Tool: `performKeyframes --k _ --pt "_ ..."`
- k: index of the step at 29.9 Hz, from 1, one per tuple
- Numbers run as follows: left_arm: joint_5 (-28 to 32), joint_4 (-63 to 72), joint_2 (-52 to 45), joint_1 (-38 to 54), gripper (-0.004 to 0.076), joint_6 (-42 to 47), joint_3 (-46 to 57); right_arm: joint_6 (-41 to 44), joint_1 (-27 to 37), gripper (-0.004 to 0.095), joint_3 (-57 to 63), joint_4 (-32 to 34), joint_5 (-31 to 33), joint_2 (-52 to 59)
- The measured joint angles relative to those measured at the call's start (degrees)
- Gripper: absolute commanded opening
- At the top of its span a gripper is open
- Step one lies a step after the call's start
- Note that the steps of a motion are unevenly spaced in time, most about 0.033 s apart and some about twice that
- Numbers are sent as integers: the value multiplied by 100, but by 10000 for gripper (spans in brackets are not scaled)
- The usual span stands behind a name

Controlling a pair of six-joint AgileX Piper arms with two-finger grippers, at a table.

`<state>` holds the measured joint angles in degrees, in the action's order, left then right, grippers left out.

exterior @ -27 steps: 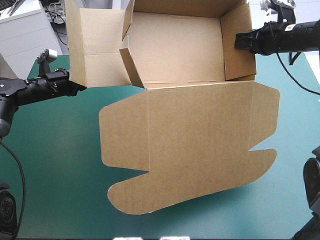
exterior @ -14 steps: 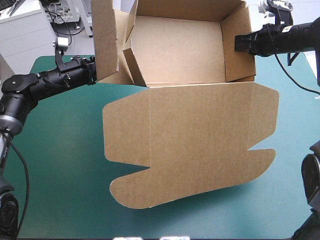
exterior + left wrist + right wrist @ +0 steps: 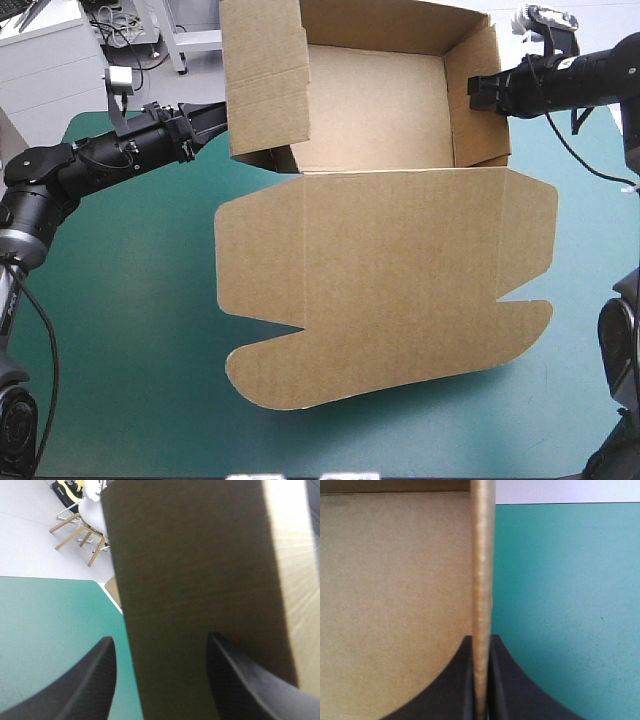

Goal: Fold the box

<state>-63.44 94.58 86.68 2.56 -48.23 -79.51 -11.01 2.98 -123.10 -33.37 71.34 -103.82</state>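
Teal-green cover (image 3: 120,300) fills most of the table, and the brown box (image 3: 375,110) sits toward its far edge as an open tray with its walls raised. The box lid (image 3: 400,280) sticks out above the cover on the near side, joined to the tray along the front fold, with rounded flaps at its left and right ends and a curved tongue at its near edge.

At the tray's left side a tall creased left panel (image 3: 265,80) stands up and tilts inward over the tray floor. The left gripper (image 3: 215,118) is at this panel's outer face. In the left wrist view the left gripper (image 3: 160,637) has its black fingers spread wide apart, released, with the brown panel (image 3: 200,570) filling the space ahead of and between them. Whether the fingertips touch the board cannot be made out.

The right gripper (image 3: 478,92) is at the top of the right wall (image 3: 485,140). In the right wrist view the right gripper (image 3: 481,637) is clenched on that wall's thin upper edge (image 3: 482,555), with board on one side and cover on the other.
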Motion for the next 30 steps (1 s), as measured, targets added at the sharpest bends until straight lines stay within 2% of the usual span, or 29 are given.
performKeyframes --k 12,18,26,30 --pt "-266 61 0 -151 404 248 -539 0 0 -17 0 56 0 0" --pt "-265 61 0 -273 485 429 -555 0 0 -17 0 62 0 0" --pt "-265 -43 0 -307 487 422 -586 56 -5 -11 0 75 0 0" --pt "-260 -480 31 -326 487 641 -831 165 -125 -12 0 374 0 0"
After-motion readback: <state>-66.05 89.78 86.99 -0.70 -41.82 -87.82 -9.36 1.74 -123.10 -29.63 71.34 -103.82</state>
